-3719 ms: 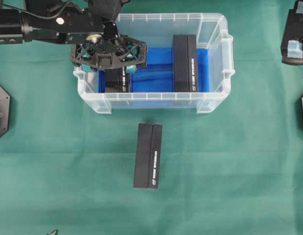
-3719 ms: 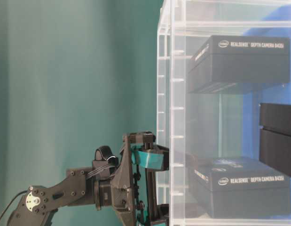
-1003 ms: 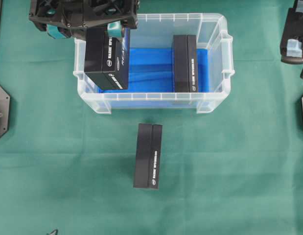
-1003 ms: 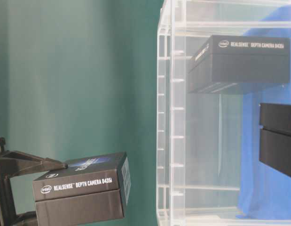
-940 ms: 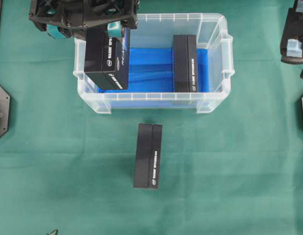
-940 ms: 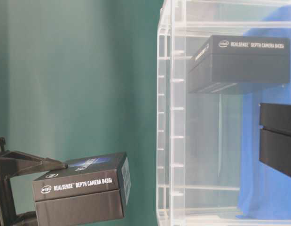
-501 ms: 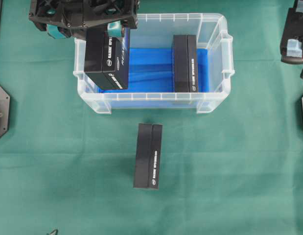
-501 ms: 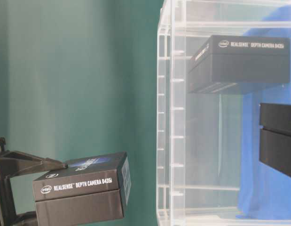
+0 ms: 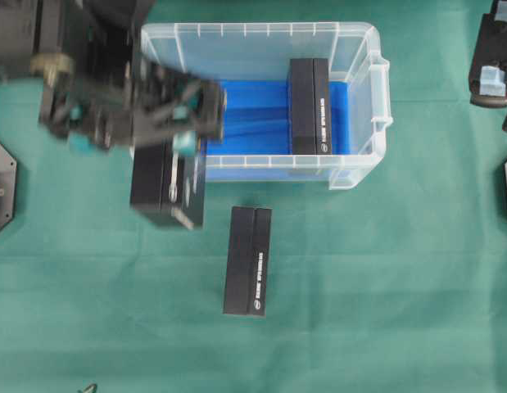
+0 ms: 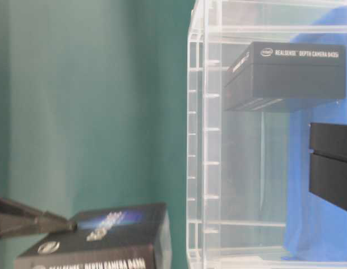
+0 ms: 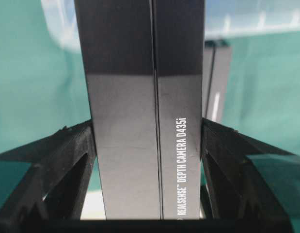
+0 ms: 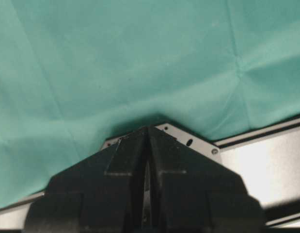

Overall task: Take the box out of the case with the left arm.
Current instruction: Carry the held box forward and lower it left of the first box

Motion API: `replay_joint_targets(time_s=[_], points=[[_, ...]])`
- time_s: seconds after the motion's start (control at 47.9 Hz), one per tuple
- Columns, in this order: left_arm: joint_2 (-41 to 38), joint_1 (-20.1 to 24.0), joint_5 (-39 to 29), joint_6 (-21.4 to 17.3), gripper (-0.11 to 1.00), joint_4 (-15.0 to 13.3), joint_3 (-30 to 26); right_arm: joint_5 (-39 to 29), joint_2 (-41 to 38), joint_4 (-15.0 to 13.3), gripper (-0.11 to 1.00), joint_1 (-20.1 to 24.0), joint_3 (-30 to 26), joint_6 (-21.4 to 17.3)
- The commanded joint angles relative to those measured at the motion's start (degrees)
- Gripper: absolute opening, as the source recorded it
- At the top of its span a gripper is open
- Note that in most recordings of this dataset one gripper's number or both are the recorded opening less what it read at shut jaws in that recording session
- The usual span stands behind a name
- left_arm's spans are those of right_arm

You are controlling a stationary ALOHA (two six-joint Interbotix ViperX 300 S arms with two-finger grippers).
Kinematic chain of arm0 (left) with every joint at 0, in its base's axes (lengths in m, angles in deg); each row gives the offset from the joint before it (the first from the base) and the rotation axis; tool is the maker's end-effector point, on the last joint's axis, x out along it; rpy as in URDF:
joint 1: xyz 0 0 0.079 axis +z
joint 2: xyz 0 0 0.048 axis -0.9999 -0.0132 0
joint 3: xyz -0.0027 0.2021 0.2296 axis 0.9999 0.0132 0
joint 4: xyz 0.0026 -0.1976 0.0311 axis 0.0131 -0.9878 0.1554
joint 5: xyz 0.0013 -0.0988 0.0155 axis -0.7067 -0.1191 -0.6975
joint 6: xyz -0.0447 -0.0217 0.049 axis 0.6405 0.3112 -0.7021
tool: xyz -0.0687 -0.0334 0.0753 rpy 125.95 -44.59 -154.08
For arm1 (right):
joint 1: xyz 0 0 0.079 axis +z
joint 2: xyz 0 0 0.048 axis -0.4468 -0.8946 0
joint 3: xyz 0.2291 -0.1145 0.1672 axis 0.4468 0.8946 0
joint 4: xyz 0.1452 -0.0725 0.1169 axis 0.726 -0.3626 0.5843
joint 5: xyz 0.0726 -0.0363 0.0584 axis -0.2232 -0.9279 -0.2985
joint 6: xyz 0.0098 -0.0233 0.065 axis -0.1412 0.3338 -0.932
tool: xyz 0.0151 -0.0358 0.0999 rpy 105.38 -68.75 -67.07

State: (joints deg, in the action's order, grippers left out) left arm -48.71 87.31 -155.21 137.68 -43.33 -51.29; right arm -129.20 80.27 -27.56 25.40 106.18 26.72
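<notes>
Box (image 9: 166, 187) hanging clamped in left gripper (image 9: 130, 135), just outside near-left corner of case (image 9: 351, 168); right gripper (image 12: 146, 160) pressed closed.

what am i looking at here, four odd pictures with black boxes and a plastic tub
It is a two-armed robot on a green cloth. One picture looks down from above, one from table level, and one from a camera on each wrist. The left gripper has its jaws clamped on a black box, carried outside the case, a clear tub with blue lining. A second box is inside the tub, a third box lies on the cloth. The right gripper is shut, holding nothing.
</notes>
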Motion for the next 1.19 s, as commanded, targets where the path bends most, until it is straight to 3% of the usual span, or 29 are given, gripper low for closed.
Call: replay_joint_targets(time_s=[0.0, 0.251, 0.418, 0.773, 1.17], points=[[2.02, -3.78, 0.26, 3.08, 0.60, 0.35, -0.26, 0.26, 0.26, -0.09, 0.01, 0.00, -0.53, 0.09], [1.32, -12.57, 0.44, 13.36, 0.60, 0.35, -0.53, 0.26, 0.26, -0.09, 0.01, 0.00, -0.53, 0.00], [0.97, -15.03, 0.44, 16.61, 0.60, 0.44, -0.97, 0.26, 0.26, -0.09, 0.01, 0.00, -0.62, 0.00], [0.18, -15.12, 1.32, 16.96, 0.60, 0.97, 1.32, 0.18, 0.26, -0.09, 0.01, 0.00, -0.53, -0.09], [0.00, -15.12, 12.22, 17.23, 0.60, 1.93, 14.33, 0.26, 0.26, -0.09, 0.01, 0.00, -0.53, 0.00]])
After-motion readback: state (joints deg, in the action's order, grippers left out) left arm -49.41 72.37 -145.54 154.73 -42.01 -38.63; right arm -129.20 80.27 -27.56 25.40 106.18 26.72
